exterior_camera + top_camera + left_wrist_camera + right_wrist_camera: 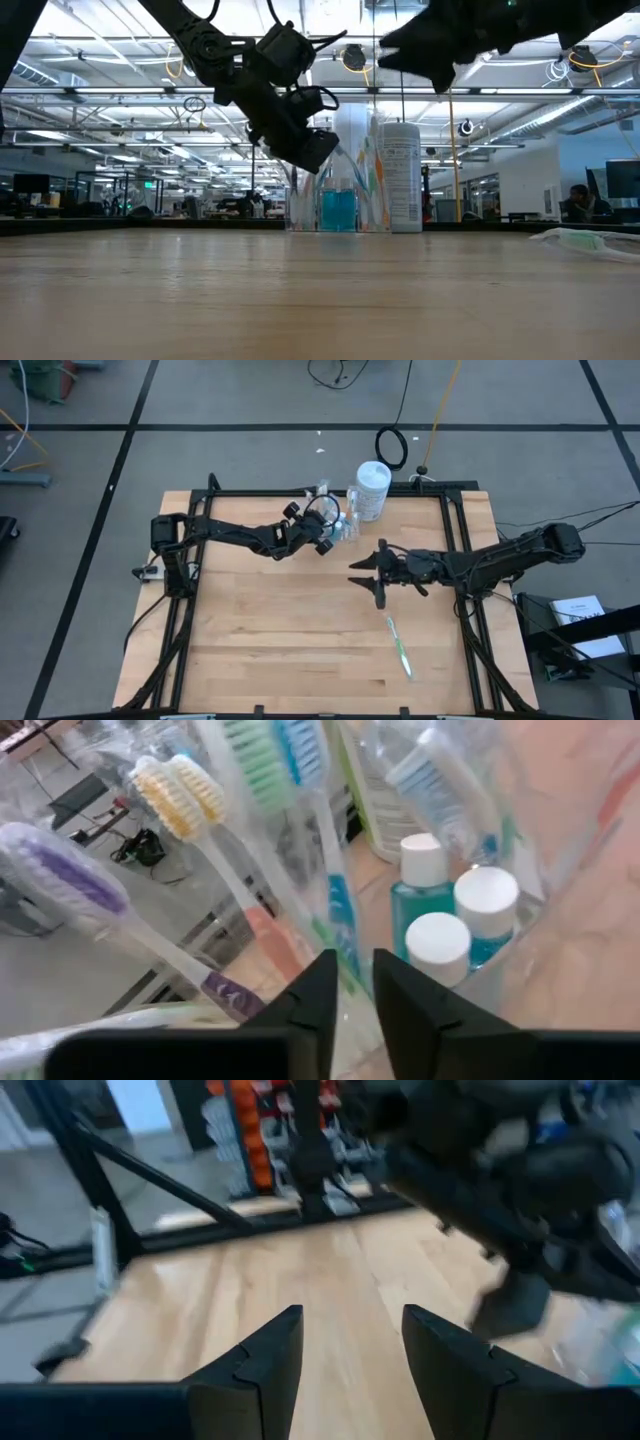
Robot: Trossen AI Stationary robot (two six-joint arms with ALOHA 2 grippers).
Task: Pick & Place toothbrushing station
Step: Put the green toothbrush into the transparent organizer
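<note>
A clear plastic cup (335,523) stands at the table's far middle, next to a white canister (371,490). It holds several pastel toothbrushes (180,790) and three blue tubes with white caps (440,935). In the low view the cup (340,205) stands on the table with the tubes inside. My left gripper (353,985) is at the cup, shut on a toothbrush; it shows above the cup in the low view (310,150). My right gripper (372,575) is open and empty above the table's middle right (350,1350). One wrapped toothbrush (400,646) lies flat on the table. My left gripper pinches the handle (343,945) of a wrapped toothbrush with a green head between its two fingers. The fingers come slanting down from the table's left and lie across the handle. The toothbrush stands tilted among the others in the cup; its lower end is hidden by the fingers.
The white canister (403,175) stands close to the cup on its right side. The black frame rail (330,493) runs along the table's far edge just behind them. Bare wood (280,630) lies toward the table's near edge.
</note>
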